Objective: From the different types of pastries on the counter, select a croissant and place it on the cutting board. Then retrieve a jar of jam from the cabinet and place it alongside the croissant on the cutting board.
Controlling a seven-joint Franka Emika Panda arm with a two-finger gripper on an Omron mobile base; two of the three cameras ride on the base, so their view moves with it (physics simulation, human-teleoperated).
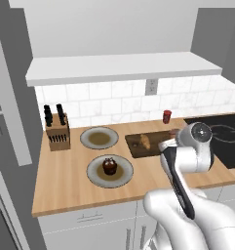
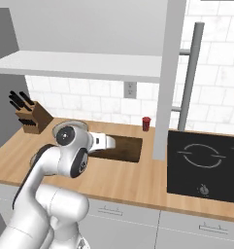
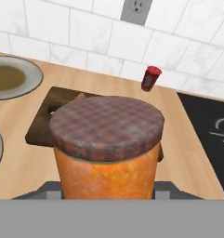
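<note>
In the hand view an orange jar of jam (image 3: 106, 139) with a dark checked lid stands right in front of the camera, and my gripper (image 3: 108, 188) is shut on its sides. The jar hangs above the near end of the dark cutting board (image 3: 41, 128). On the board (image 1: 136, 146) lies the pale croissant (image 1: 146, 141), with my hand just to its right. The white arm hides most of the jar in both base views. The dark brown cupcake (image 1: 109, 166) sits on a plate on the counter (image 1: 65, 180). The white cabinet shelf (image 1: 124, 68) runs above.
An empty round plate (image 1: 99, 137) lies left of the board, with a knife block (image 1: 57, 132) beyond it. A small red canister (image 1: 166, 116) stands by the tiled wall under an outlet. The black cooktop (image 2: 201, 163) lies to the right.
</note>
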